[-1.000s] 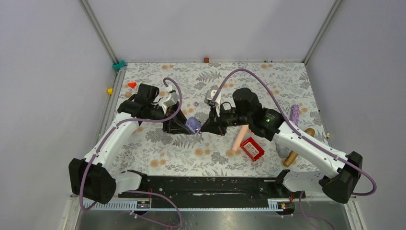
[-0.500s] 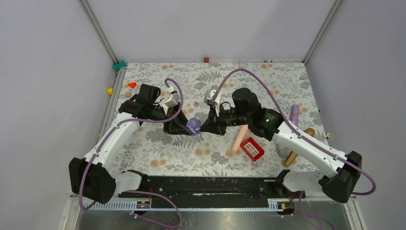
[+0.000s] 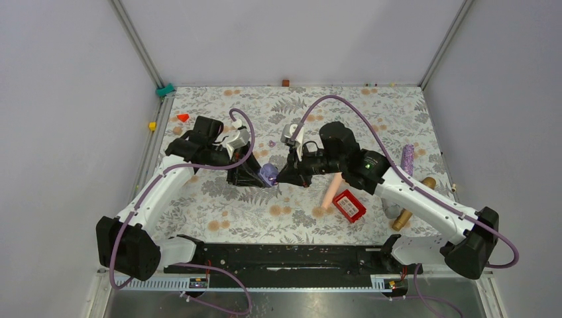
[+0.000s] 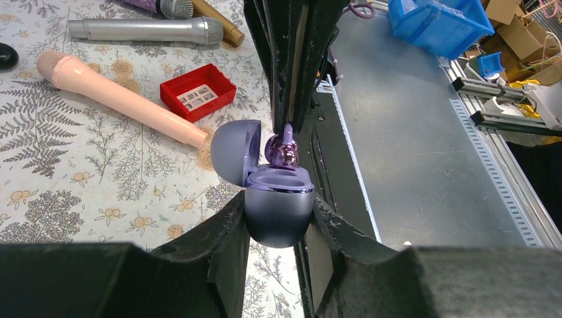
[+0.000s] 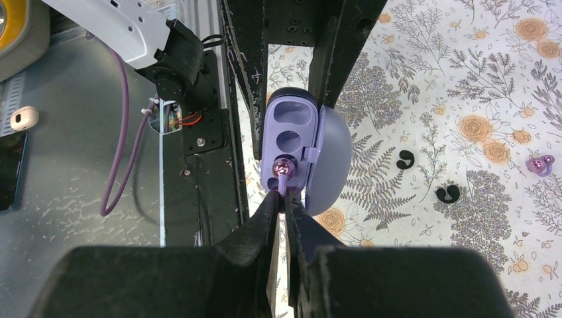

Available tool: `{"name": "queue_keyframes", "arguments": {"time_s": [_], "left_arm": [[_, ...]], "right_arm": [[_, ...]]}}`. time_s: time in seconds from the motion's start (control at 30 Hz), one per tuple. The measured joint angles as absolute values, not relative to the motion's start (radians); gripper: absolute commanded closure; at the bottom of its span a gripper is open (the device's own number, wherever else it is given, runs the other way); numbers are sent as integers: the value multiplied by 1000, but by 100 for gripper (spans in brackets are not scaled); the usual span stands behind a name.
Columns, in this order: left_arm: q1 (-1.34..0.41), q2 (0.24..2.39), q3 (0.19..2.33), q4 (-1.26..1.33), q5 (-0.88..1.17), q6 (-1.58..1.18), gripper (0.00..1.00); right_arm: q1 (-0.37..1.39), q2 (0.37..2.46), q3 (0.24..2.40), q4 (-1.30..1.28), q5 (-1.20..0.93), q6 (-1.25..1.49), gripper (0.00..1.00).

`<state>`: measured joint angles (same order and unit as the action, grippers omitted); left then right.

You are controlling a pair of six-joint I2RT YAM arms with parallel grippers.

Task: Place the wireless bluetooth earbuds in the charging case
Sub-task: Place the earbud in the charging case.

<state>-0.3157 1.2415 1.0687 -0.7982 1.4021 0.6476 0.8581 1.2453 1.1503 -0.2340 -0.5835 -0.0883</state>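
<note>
- Top external view: the left gripper (image 3: pixel 255 175) and right gripper (image 3: pixel 286 173) are met tip to tip over the middle of the floral table (image 3: pixel 219 205), with the lavender charging case (image 3: pixel 268 173) between them. Open cloth is seen in front of and behind the pair. A pink microphone (image 3: pixel 329 191) and a red tray (image 3: pixel 349 205) lie just right of the right gripper; a purple microphone (image 3: pixel 407 159) and a gold one (image 3: pixel 414 202) lie near the right edge. The enclosure is closed in by plain grey walls. The earbuds can just be made out here, one at the right gripper's tips and one on the cloth beyond the grippers.
- Left wrist view: the case body is clamped between the left gripper's two fingers, lid swung open to the left. A glossy purple earbud (image 4: pixel 282 151) is pinched at the tips of the right gripper, right at the case's open mouth. Whether it is seated in its well cannot be told. The table's near edge and a metal ledge (image 4: pixel 411 132) lie close on the right.
- Right wrist view: the right gripper's fingers are nearly closed on the earbud's stem, over the near end of the case's tray; two wells beyond it are seen unfilled. A second earbud (image 5: pixel 540 164) lies on the cloth, well apart at the frame's right edge, beyond two small black curved pieces (image 5: pixel 405 159).
</note>
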Motion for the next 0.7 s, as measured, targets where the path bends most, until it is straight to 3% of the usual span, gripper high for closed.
{"name": "queue_keyframes", "arguments": {"time_s": [0.7], "left_arm": [[-318, 1242, 1057, -798, 1402, 651, 100]], "right_arm": [[866, 1261, 1150, -229, -584, -89, 91]]}}
